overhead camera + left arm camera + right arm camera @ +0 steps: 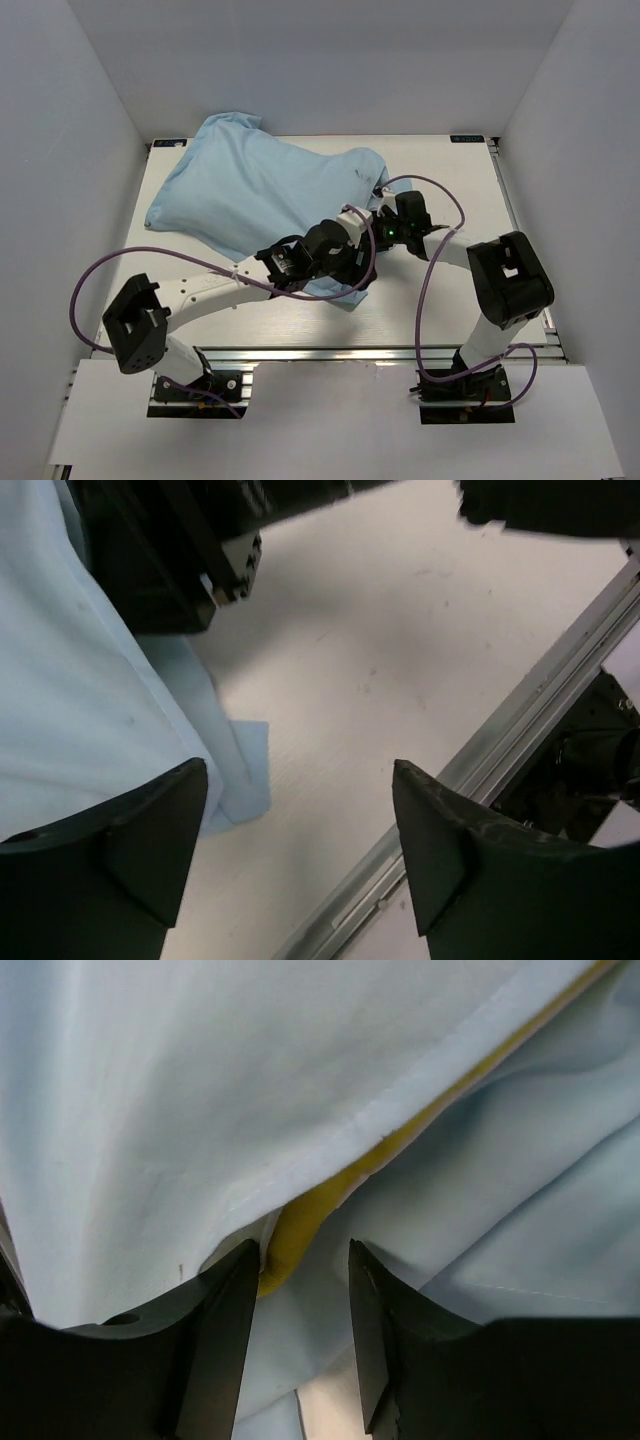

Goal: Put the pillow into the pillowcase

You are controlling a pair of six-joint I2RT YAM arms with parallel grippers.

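pillow (300, 1222): almost wholly inside the case. only a sliver of yellow side band on show in the right wrist view, peeking from under the hem toward 7 o'clock. no cream foam visible anywhere in the top view.

pillowcase (262, 190): light blue, plump and full, lying slantwise on the table (460, 170) from 10 o'clock toward centre. mouth apparently at the 3 o'clock end. one loose flat corner trailing toward 5 o'clock beneath the left arm. mint green face not seen.

right gripper (300, 1260): at the mouth, fingers a narrow gap apart, hem and yellow band right at the tips. cannot tell whether any cloth is nipped.

left gripper (300, 770): spread wide, holding nothing, poised above bare tabletop, the loose corner just beside it at 9 o'clock.

progress, judged: bulk of the insertion looks done. left to do, probably: drawing the hem over the exposed yellow edge, seating the pillow toward the closed end, taking up the slack corner. how deep the pillow sits at the 10 o'clock end cannot be read through the cloth.
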